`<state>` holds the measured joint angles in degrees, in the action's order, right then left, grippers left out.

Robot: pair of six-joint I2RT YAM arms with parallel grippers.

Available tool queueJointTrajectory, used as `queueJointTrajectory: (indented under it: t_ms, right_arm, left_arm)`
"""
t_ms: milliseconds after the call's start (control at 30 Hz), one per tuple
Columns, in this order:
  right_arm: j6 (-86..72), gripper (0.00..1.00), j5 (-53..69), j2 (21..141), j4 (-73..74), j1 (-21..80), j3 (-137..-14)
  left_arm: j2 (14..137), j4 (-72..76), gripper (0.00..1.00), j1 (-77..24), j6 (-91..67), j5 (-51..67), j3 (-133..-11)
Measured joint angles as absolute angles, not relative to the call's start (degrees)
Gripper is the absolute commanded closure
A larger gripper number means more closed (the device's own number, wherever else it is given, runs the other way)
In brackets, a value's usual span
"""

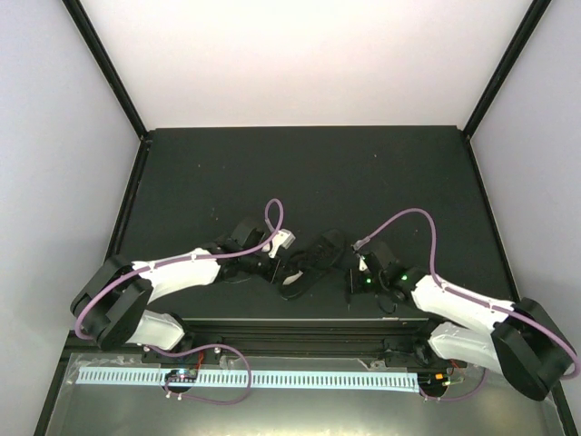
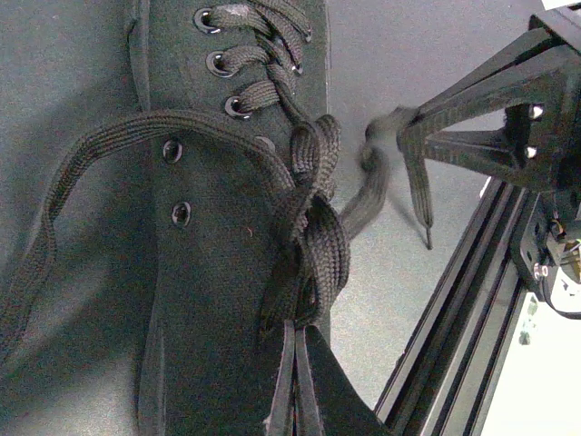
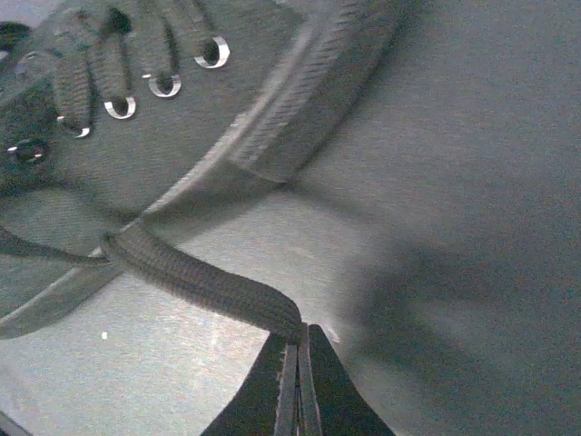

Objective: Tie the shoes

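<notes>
The black shoe lies on the dark table between my two grippers, near the front edge. In the left wrist view the shoe runs down the middle of the frame, its laces bunched in a knot. My left gripper is shut on a lace right at that knot. A loose lace loop curves off to the left. My right gripper is shut on a thick lace strand that runs back to the shoe. In the left wrist view the right gripper holds that lace off to the side of the shoe.
The table's front edge with a metal rail runs close beside the shoe. A white perforated strip lies below the rail by the arm bases. Black frame posts stand at the back corners.
</notes>
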<state>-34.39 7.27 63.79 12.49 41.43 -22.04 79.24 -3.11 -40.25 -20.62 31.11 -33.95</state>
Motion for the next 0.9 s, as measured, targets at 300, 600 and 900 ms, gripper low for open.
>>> queueJointTrajectory:
  t_ms: [300,600,900]
  right_arm:
    - [-36.6,0.98,3.0,56.8,20.1,40.0,-22.6]
    - [-35.5,0.98,10.8,52.3,17.3,40.3,-21.9]
    - [-35.3,0.98,17.7,61.3,13.0,44.0,-21.5]
  left_arm:
    - [79.2,-2.9,0.98,-40.2,-20.8,30.1,-33.9]
    - [77.0,-4.0,0.97,-40.2,-20.7,29.1,-33.8]
    - [73.4,-10.0,0.61,-40.2,-18.6,26.8,-33.8]
